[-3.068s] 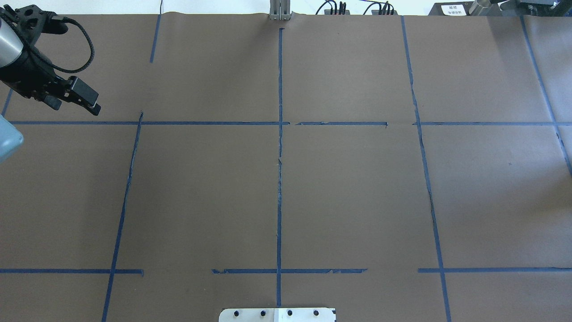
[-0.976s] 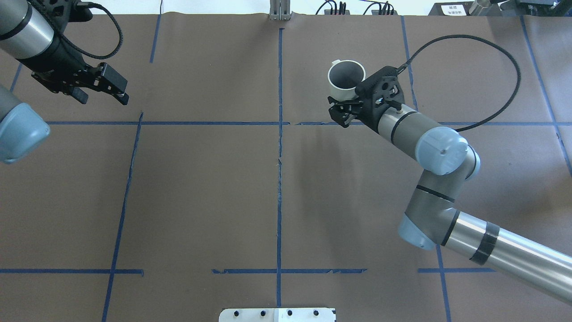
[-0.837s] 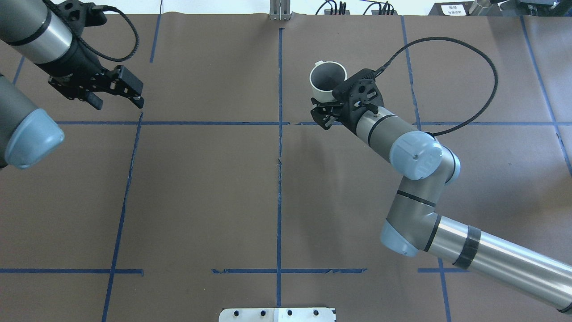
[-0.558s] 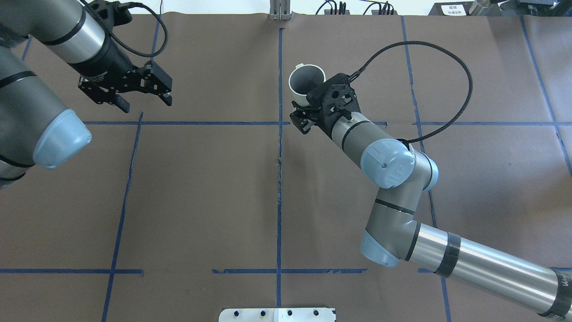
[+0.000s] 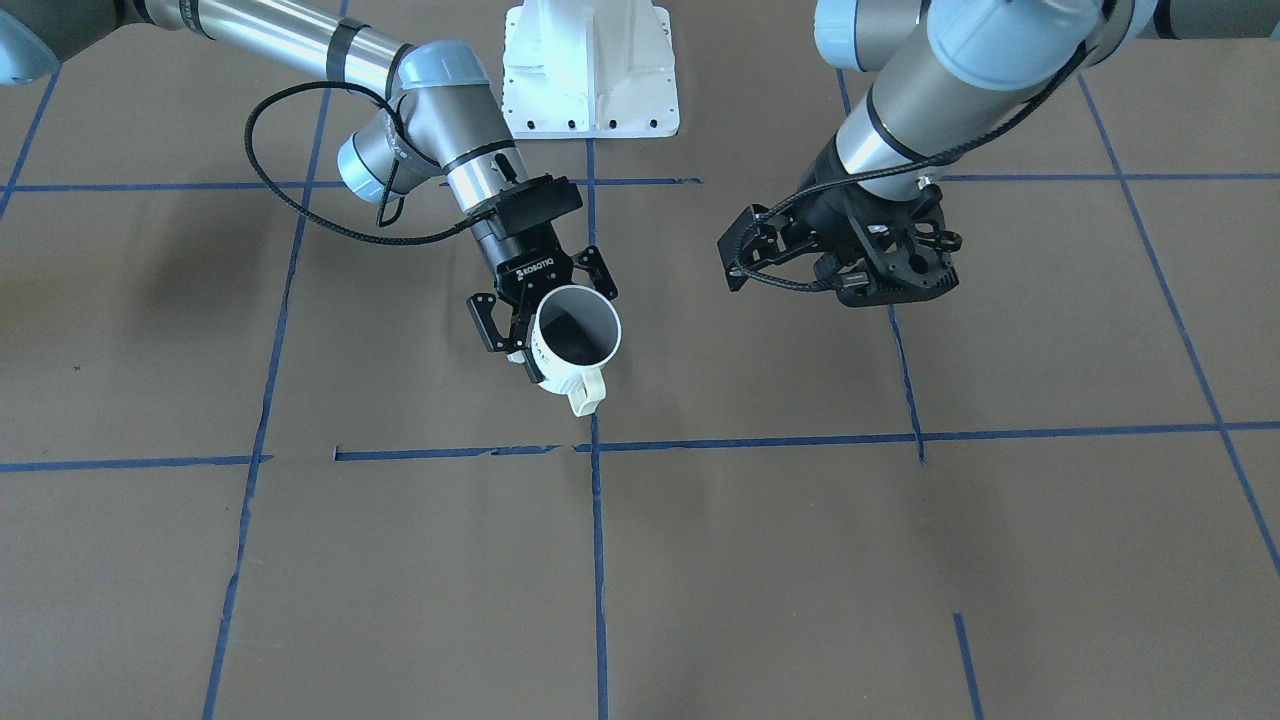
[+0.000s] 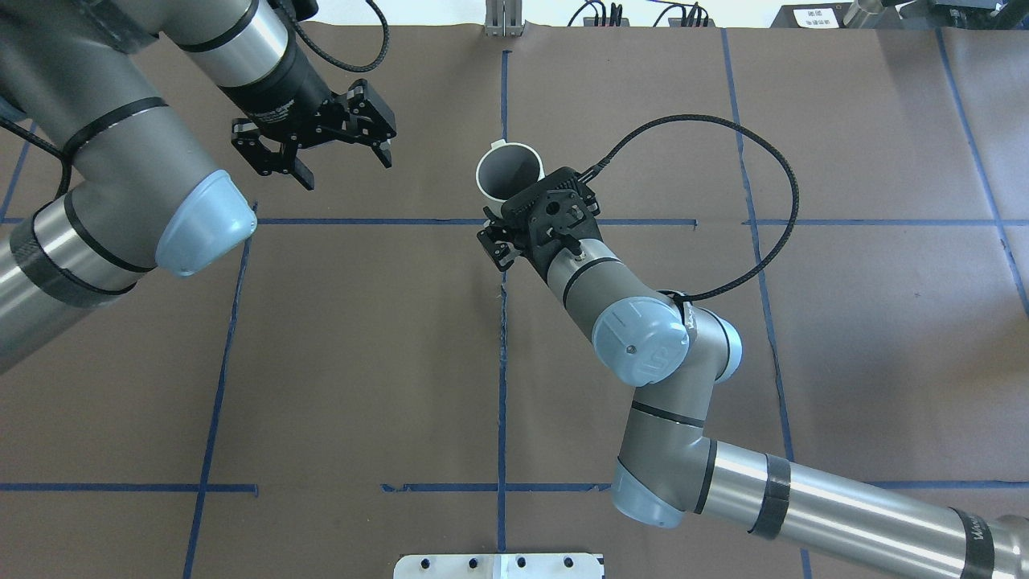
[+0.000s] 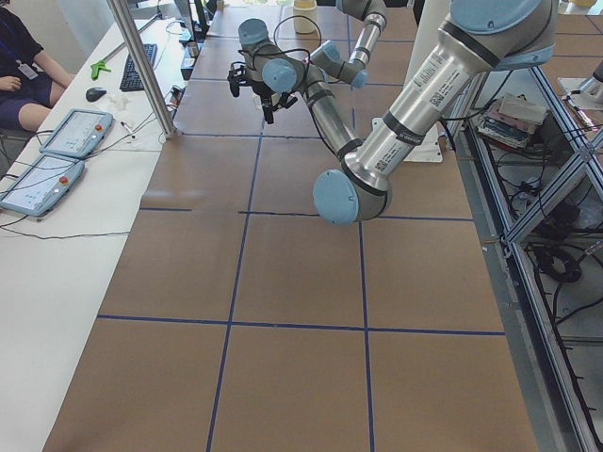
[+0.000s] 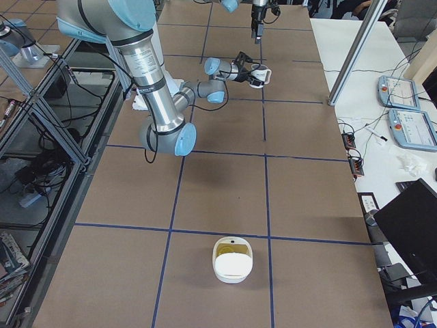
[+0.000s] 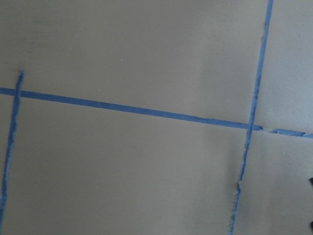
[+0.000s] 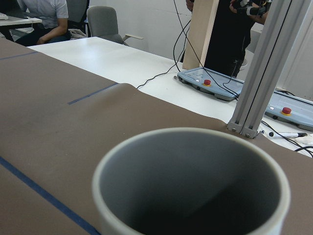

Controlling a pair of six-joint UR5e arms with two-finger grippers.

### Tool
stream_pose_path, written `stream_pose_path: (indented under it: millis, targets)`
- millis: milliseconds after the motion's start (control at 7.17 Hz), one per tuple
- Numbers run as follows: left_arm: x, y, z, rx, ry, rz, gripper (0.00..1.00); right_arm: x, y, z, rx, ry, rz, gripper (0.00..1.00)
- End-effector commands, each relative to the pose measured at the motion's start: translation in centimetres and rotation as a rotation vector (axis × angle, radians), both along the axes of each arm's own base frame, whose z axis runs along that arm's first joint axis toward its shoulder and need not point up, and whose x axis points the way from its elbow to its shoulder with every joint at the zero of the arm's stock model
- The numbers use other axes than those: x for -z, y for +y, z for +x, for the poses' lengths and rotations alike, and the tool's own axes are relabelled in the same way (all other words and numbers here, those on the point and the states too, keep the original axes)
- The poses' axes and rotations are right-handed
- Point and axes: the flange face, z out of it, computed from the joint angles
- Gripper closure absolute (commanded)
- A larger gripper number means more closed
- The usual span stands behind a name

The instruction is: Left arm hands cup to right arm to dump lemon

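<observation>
The right gripper (image 5: 548, 312) is clamped around the body of the cup (image 6: 509, 167), both fingers outside. It holds the cup mouth-up above the table (image 6: 362, 362), midway along its length and toward the operators' edge. The left gripper (image 6: 347, 165) hangs wide open and empty, well apart, toward the left end.

The pour should go best with the cup kept level in transit and tipped only over a receiver. The left gripper should stay clear of that path.

Counted: one cup and two grippers. No lemon shows in the cup's dark interior. One white dish (image 8: 232, 279) sits near the table's right edge with yellowish contents (image 8: 232, 261), possibly lemon, but they are too small to count.
</observation>
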Motion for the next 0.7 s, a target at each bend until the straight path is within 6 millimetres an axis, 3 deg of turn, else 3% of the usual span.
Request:
stream_pose_path:
  millis: [0, 279, 418, 558]
  targets:
    - [2.4, 0.4, 3.2, -0.006, 0.007, -0.043, 0.0, 1.5, 0.8, -1.1, -0.006, -0.002, -0.011, 0.8]
    - [5.2, -0.1, 5.3, 0.016, 0.01, -0.09, 0.0, 1.5, 0.9, -1.2, -0.005, -0.001, -0.012, 0.8]
    - [5.9, 0.5, 7.4, 0.037, -0.012, -0.086, 0.0, 1.5, 1.0, -1.3, -0.003, -0.001, -0.012, 0.8]
    - [6.7, -0.3, 8.4, 0.053, -0.021, -0.105, 0.0, 1.5, 1.1, -1.3, -0.002, -0.001, -0.012, 0.8]
